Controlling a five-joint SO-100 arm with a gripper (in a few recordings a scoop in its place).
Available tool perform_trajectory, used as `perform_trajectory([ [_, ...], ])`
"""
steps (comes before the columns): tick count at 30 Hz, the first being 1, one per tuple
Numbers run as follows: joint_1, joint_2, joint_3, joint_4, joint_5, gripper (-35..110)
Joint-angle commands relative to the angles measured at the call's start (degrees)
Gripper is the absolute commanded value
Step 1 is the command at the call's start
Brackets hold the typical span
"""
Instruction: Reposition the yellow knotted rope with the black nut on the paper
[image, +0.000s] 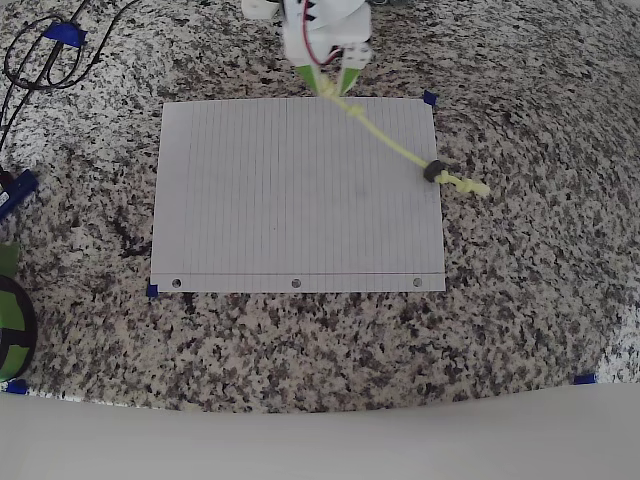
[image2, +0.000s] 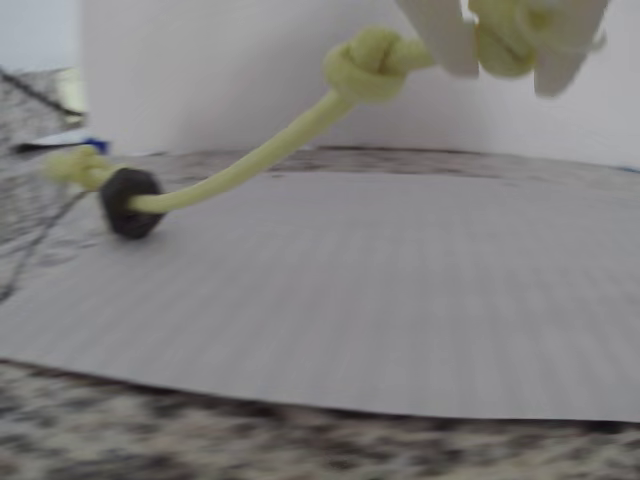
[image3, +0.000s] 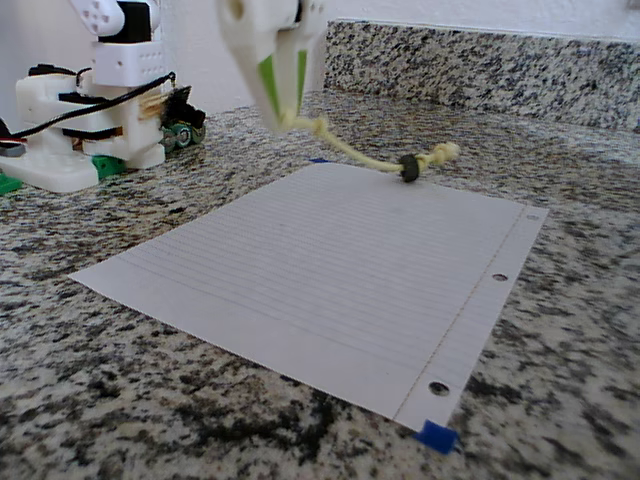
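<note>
The yellow knotted rope (image: 390, 142) runs from the paper's far edge down to its right edge. My gripper (image: 327, 85) is shut on the rope's near-end knot and holds that end lifted above the paper (image: 290, 200). The black nut (image: 432, 171) sits on the rope near its other end, resting at the paper's right edge, with the end knot (image: 470, 185) lying on the granite just beyond. In the wrist view the rope (image2: 250, 160) slopes down from my fingers (image2: 440, 40) to the nut (image2: 130, 202). In the fixed view the rope (image3: 355, 155) hangs from my gripper (image3: 285, 118) to the nut (image3: 408, 167).
The paper lies on a speckled granite counter (image: 520, 300), with blue tape marks (image: 430, 98) at its corners. Black cables (image: 40, 55) lie at the far left. The arm's white base (image3: 90, 120) stands beside the paper; a granite backsplash (image3: 480, 60) runs behind.
</note>
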Motion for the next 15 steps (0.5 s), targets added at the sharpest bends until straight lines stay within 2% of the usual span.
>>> perform_trajectory([
  [1,6.77,0.79,0.97,-2.99,-0.53,0],
  [15,31.64,-4.39,1.67,-14.59,-0.62,0],
])
